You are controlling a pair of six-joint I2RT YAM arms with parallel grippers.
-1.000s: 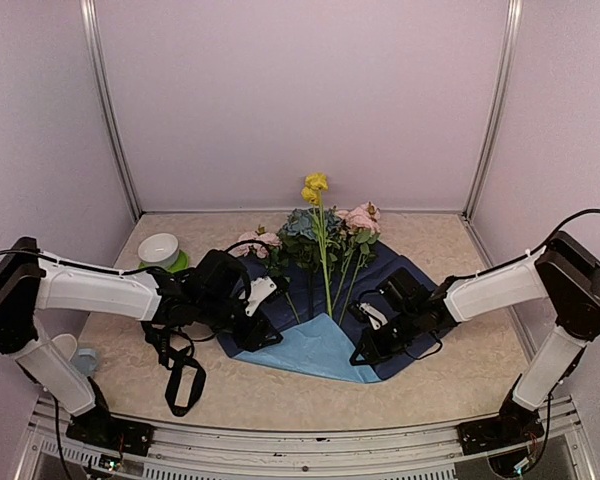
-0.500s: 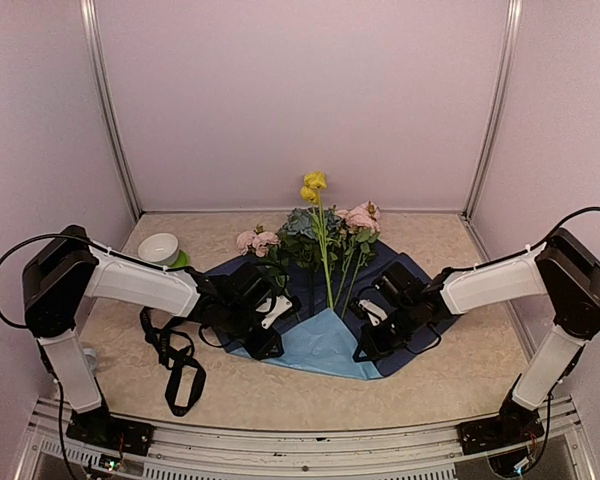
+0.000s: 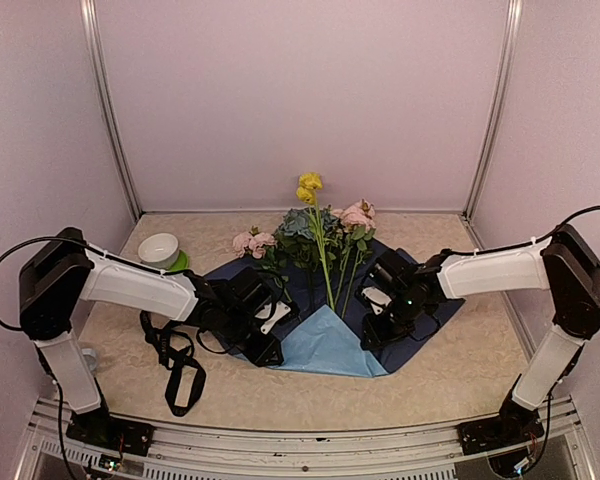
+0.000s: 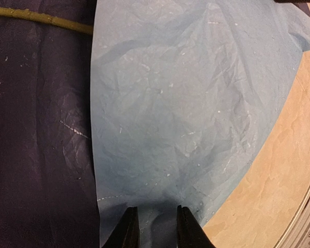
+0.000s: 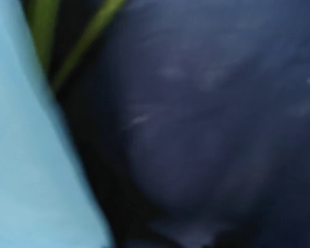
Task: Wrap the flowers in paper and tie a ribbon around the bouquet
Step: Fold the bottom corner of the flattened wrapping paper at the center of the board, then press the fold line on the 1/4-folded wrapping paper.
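The flowers (image 3: pixel 315 235) lie on the paper (image 3: pixel 330 350), heads toward the back wall. The paper's navy side (image 4: pixel 41 129) faces up, with a light-blue flap (image 4: pixel 186 103) folded over the stem ends. My left gripper (image 3: pixel 267 345) is low over the flap's near left corner. Its fingertips (image 4: pixel 156 227) stand a narrow gap apart with blue paper showing between them. My right gripper (image 3: pixel 380 322) hovers over the navy paper (image 5: pixel 206 129) just right of the stems (image 5: pixel 88 36). That view is blurred and its fingers do not show. The black ribbon (image 3: pixel 185 375) lies loose at the front left.
A white bowl on a green saucer (image 3: pixel 161 250) stands at the back left. Bare table (image 4: pixel 279 170) shows beyond the flap's edge. A metal rail (image 3: pixel 300 440) runs along the table's front edge.
My left gripper came down onto the light-blue flap and its jaws narrowed. My right gripper moved off the flap's right corner, back toward the stems.
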